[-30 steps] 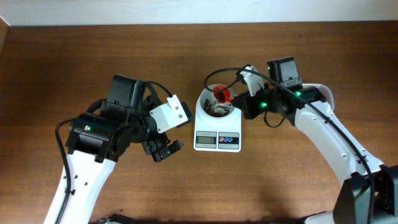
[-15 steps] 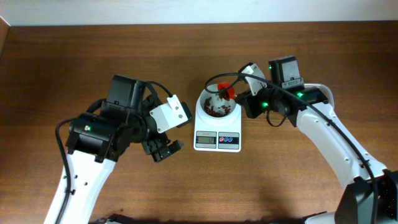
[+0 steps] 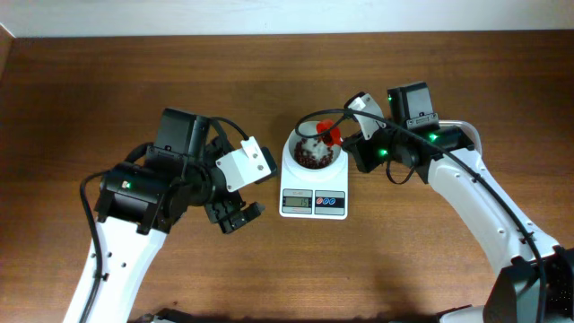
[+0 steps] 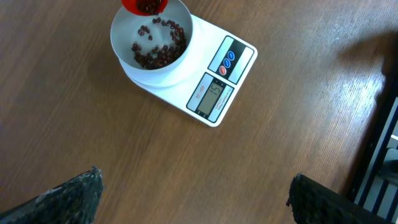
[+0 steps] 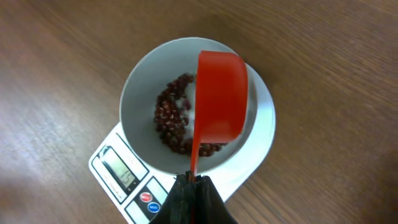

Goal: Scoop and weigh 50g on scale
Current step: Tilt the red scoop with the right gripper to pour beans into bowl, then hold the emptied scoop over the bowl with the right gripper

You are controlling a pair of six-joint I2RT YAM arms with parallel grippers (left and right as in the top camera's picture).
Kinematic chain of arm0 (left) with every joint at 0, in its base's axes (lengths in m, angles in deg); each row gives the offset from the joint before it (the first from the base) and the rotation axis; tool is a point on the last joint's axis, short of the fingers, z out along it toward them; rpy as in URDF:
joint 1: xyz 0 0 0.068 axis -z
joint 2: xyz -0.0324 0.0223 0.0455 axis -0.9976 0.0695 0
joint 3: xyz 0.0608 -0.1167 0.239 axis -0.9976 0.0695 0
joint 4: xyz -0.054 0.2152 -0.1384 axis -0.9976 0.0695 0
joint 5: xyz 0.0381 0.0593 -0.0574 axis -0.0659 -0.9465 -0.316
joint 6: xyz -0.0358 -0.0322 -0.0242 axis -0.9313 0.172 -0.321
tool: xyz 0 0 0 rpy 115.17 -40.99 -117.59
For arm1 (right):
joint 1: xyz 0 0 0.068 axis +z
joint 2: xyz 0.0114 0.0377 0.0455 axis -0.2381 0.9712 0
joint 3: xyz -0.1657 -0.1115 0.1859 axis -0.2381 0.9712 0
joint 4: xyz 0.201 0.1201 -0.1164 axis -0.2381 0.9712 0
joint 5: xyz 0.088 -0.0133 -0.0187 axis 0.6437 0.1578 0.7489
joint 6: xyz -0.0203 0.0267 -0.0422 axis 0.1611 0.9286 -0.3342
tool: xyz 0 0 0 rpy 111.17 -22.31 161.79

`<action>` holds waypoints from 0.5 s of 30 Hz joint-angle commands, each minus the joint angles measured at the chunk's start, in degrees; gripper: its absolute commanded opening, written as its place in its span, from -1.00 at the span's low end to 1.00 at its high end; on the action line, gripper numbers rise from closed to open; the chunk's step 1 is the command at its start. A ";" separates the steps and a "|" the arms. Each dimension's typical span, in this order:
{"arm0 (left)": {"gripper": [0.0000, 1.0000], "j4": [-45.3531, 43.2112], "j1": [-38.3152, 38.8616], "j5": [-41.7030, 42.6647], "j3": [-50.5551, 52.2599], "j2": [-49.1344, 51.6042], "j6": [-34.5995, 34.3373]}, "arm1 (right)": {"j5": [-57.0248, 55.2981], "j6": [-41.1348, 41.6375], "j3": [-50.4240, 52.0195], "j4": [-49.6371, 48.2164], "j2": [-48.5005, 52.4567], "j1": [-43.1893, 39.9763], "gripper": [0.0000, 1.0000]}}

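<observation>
Small dark red-brown beans (image 5: 173,123) lay in a loose heap at the bottom of the round white bowl (image 5: 140,102), which sat on the small white digital kitchen scale (image 4: 219,82) near the middle of the brown wood-grain desk (image 3: 404,269). A few more beans showed inside the orange-red plastic measuring scoop (image 5: 219,102), which hung tilted over the bowl, on the side away from the scale's grey display and two blue round buttons. The right hand (image 5: 193,186) was clamped tight on the scoop's thin handle, just beside the bowl's right rim. The left hand (image 3: 237,215) hovered over bare desk to the left of the scale, its fingers spread wide and holding nothing, well apart from the bowl. The display showed digits, though they were too small to read with certainty. The desk had a dark, streaked grain and a dull sheen. Along its far edge ran a pale strip of wall (image 3: 269,18); in the left wrist view a dark railed frame (image 4: 382,143) stood at the right edge, and what it was could not be told.
</observation>
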 commanded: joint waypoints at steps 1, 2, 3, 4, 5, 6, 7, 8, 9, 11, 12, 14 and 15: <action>0.98 0.11 -0.26 0.83 -0.92 -0.20 1.14 | 4.04 -0.81 -0.31 0.28 -1.70 0.50 -0.92; 0.98 0.09 -0.26 0.83 -0.92 -0.20 1.14 | 4.76 -0.90 -0.31 0.24 -1.68 0.50 -0.92; 0.98 0.09 -0.26 0.83 -0.92 -0.20 1.14 | 3.87 -0.90 -0.31 0.02 -1.70 0.50 -0.92; 0.98 0.11 -0.26 0.83 -0.92 -0.20 1.14 | 1.36 -0.68 -0.31 -0.07 -1.68 0.50 -0.92; 0.98 0.09 -0.26 0.83 -0.92 -0.20 1.14 | -0.07 -0.52 -0.31 0.02 -1.68 0.50 -0.92; 0.98 0.11 -0.26 0.83 -0.92 -0.20 1.14 | 0.26 -0.17 -0.31 0.11 -1.68 0.50 -0.92; 0.98 0.11 -0.26 0.83 -0.92 -0.20 1.14 | 2.47 -0.24 -0.31 0.26 -1.68 0.50 -0.92; 0.98 0.09 -0.26 0.83 -0.92 -0.20 1.14 | 4.59 -0.26 -0.31 0.26 -1.68 0.50 -0.92; 0.98 0.11 -0.26 0.83 -0.92 -0.20 1.14 | 4.52 -0.26 -0.31 0.22 -1.68 0.50 -0.92; 0.98 0.09 -0.26 0.83 -0.92 -0.20 1.14 | 0.79 -0.22 -0.31 0.22 -1.68 0.50 -0.92; 0.98 0.09 -0.26 0.83 -0.92 -0.20 1.14 | 0.28 -0.17 -0.31 0.35 -1.68 0.50 -0.92; 0.98 0.11 -0.26 0.83 -0.92 -0.20 1.14 | 4.68 -0.26 -0.31 0.50 -1.68 0.50 -0.92; 0.98 0.11 -0.26 0.83 -0.92 -0.20 1.14 | 7.19 -0.83 -0.31 0.28 -1.68 0.50 -0.92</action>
